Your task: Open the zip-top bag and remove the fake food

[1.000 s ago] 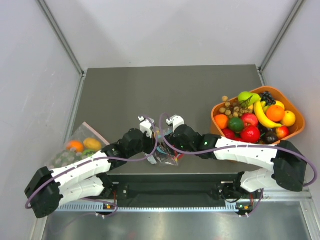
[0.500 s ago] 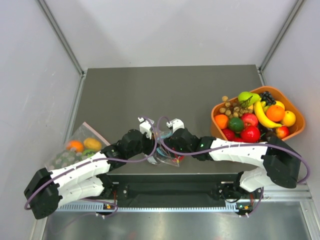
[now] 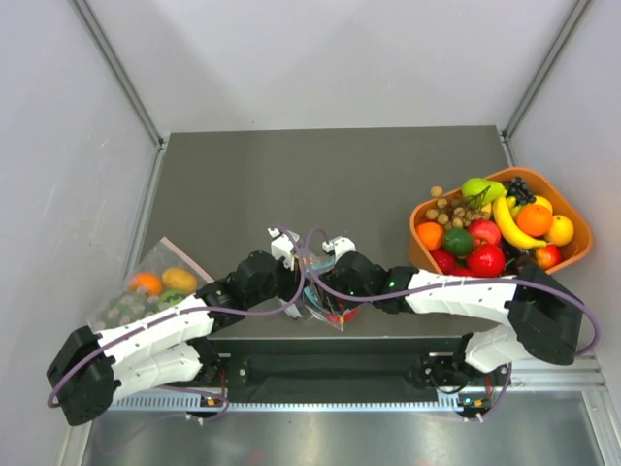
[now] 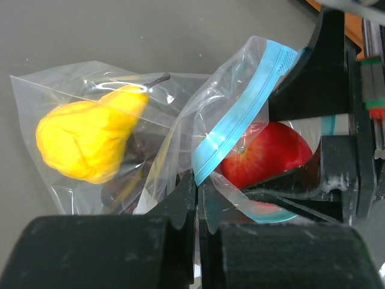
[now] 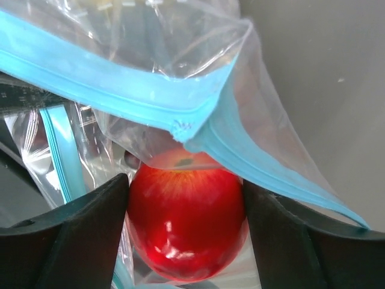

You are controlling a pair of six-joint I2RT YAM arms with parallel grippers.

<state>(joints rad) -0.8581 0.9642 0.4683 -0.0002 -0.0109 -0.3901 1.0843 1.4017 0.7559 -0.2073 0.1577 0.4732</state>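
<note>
The zip-top bag [image 3: 320, 303] hangs between both grippers near the table's front edge, its teal zip strip [image 4: 237, 120] parted. My left gripper [image 4: 197, 180] is shut on the bag's mouth edge right at the strip. Inside the bag lie a yellow pear-shaped fruit [image 4: 84, 141] and a dark fruit, partly hidden behind it. My right gripper [image 5: 185, 191] reaches into the mouth, and its two fingers [image 5: 90, 235] press on both sides of the red apple [image 5: 183, 232]. The apple [image 4: 264, 153] sits just inside the open mouth. In the top view the right gripper [image 3: 338, 303] meets the left gripper [image 3: 299, 299].
An orange bowl [image 3: 574, 254] heaped with plastic fruit stands at the right. A second clear bag [image 3: 150, 283] with a pinkish edge, holding fruit, lies at the left table edge. Both forearms cross low over the front of the table.
My right gripper has shifted slightly left and toward the front edge, deeper into the bag. The left gripper keeps its hold and has barely moved.
</note>
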